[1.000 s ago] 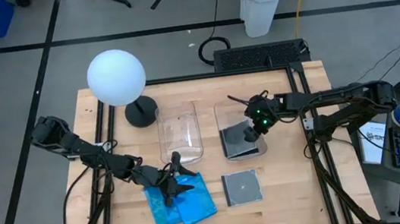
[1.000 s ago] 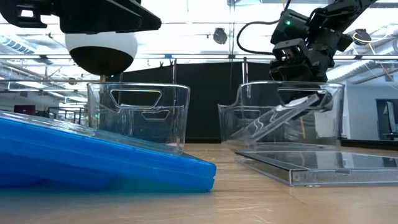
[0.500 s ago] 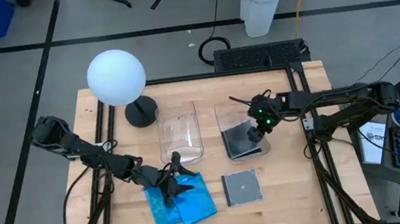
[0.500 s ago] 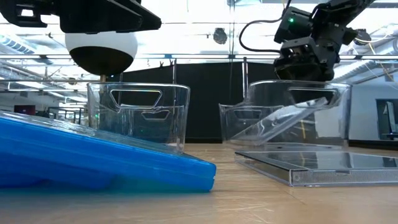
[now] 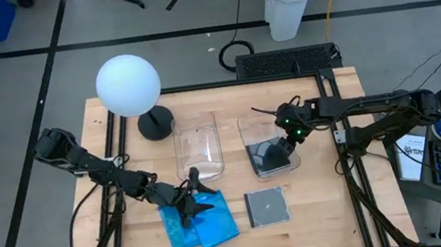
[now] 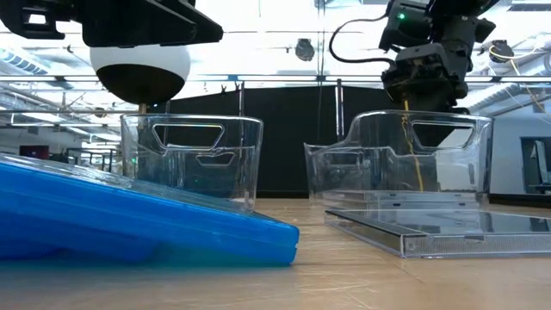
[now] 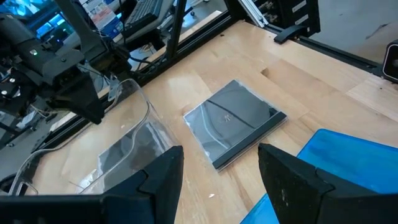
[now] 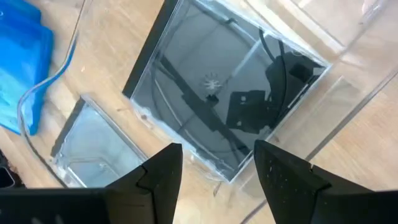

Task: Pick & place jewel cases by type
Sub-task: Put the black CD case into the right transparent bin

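Several blue jewel cases (image 5: 200,222) lie overlapped at the table's near left; in the low view the top blue case (image 6: 129,215) slants on the ones beneath. One clear jewel case (image 5: 266,207) lies flat on the table. Another clear case (image 8: 230,106) lies flat on the floor of the right bin (image 5: 246,129). My right gripper (image 8: 221,180) hangs open above that bin, pointing steeply down at the case and clear of it. My left gripper (image 7: 217,186) stands open well above the far edge of the blue cases and points toward the clear case on the table (image 7: 235,121).
A second clear bin (image 5: 198,147) stands left of the right bin and holds no case. A lamp with a white globe (image 5: 127,84) stands at the far left. Bare wood lies right of the loose clear case (image 5: 323,204).
My right gripper has risen above the right bin and tipped more steeply downward, its fingers still open. The clear case, which leaned at a slant with one edge high in the bin, now lies flat on the bin's floor.
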{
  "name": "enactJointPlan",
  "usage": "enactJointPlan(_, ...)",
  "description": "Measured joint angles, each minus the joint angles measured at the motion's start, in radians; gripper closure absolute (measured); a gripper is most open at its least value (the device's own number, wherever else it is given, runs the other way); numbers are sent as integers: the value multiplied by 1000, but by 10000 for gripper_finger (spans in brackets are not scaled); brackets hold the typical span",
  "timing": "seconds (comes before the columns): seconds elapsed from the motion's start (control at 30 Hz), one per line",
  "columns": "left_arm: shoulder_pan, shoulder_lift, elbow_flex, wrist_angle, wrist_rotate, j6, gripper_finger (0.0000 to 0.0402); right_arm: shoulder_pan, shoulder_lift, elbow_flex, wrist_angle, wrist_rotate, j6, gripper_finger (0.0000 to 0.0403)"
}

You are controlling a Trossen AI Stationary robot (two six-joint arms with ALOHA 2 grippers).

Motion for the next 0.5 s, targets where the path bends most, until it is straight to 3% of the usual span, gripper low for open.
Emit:
enactJointPlan(0.17, 0, 0, 0, 0, 0, -1, 190, 15, -7, 35, -6, 0, -44, 211)
enactJointPlan(0.33, -1, 0, 0, -34, -9, -2, 190, 45, -46, 115, 9, 17, -186, 211)
enactJointPlan(0.5, -24, -13, 1, -104, -126, -12, 190, 107, -122, 195, 32, 158, -390, 218)
